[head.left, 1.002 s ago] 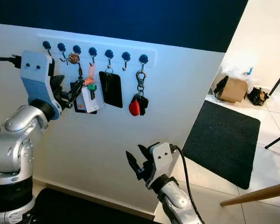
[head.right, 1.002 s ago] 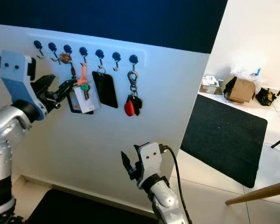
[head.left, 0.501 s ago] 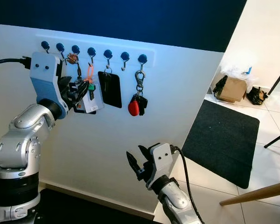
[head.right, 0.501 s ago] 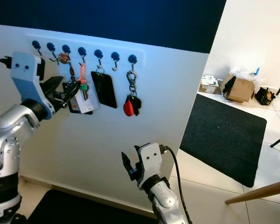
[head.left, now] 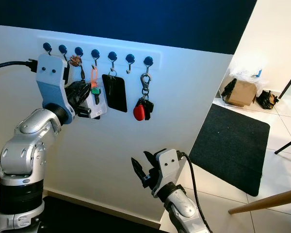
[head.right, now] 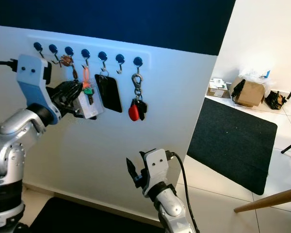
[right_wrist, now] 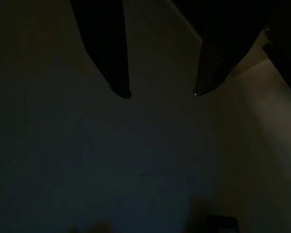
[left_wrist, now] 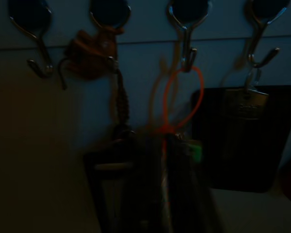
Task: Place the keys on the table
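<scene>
A key bunch on an orange loop [head.left: 93,77], with a green key and a white tag [head.left: 96,101], hangs from the fourth hook of a white wall rack [head.left: 136,50]. My left gripper [head.left: 85,99] is raised to the rack and shut on this bunch just below the loop. In the dark left wrist view the orange loop [left_wrist: 182,97] runs down between the two close-set fingers [left_wrist: 153,184]. My right gripper [head.left: 143,168] hangs low in front of the wall, open and holding nothing; its fingertips [right_wrist: 120,90] stand well apart.
Also on the rack hang a brown fob [head.left: 76,60], a black tag [head.left: 115,92] and a red fob with dark keys [head.left: 141,110]. A black mat [head.left: 233,145] lies on the tiled floor to the right, with a cardboard box [head.left: 243,92] beyond. A wooden bar [head.left: 266,201] juts in at lower right.
My left gripper moved right to the orange-loop bunch and closed on it; a second ago it stood open beside the bunch. The right arm stayed still.
</scene>
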Available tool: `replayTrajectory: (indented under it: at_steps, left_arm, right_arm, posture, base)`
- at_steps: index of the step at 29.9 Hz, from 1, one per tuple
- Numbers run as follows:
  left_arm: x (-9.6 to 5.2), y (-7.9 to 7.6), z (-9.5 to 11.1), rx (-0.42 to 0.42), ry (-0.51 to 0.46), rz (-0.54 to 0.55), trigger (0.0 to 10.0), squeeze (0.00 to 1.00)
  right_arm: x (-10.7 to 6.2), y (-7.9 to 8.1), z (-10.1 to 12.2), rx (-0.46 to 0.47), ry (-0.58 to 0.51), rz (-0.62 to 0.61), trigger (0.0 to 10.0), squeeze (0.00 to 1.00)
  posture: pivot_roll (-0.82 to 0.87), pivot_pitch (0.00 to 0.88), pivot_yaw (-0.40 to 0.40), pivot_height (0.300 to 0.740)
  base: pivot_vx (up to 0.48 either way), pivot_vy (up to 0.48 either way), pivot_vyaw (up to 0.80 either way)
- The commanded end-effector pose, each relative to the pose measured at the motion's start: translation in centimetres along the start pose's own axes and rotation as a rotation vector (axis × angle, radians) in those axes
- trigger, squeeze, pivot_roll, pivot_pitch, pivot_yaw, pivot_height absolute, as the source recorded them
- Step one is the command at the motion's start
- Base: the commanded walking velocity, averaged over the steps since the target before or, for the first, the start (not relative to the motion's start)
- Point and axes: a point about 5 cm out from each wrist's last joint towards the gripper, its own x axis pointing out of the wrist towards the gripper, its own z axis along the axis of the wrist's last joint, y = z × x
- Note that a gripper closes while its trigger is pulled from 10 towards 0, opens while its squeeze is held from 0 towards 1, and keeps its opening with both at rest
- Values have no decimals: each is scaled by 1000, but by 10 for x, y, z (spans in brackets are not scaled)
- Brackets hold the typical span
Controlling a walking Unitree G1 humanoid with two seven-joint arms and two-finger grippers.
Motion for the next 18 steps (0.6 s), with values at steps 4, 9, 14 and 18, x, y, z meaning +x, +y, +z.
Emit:
replayTrajectory:
  at_steps: [4,9,14,18]
  left_arm:
    - [1,-4,-5,-13,16,-14,1216,0]
    - [1,-4,-5,0,19,-15,0,0]
    - [-3,-7,5,32,-10,-43,9686,0]
    - [-7,-8,30,53,-89,-56,10000,0]
  right_arm:
    - [-2,-1,-5,15,14,-10,10000,0]
    - [-2,-1,-5,15,13,-10,10000,0]
    - [-2,-1,-5,14,13,-9,10000,0]
    - [-2,-1,-5,14,14,-8,10000,0]
  posture:
    - [232,175,-18,740]
    - [234,175,-19,740]
    - [234,175,-20,740]
    - [236,174,-22,740]
  base:
    - [0,0,0]
    - [0,0,0]
    - [0,0,0]
    - [0,0,0]
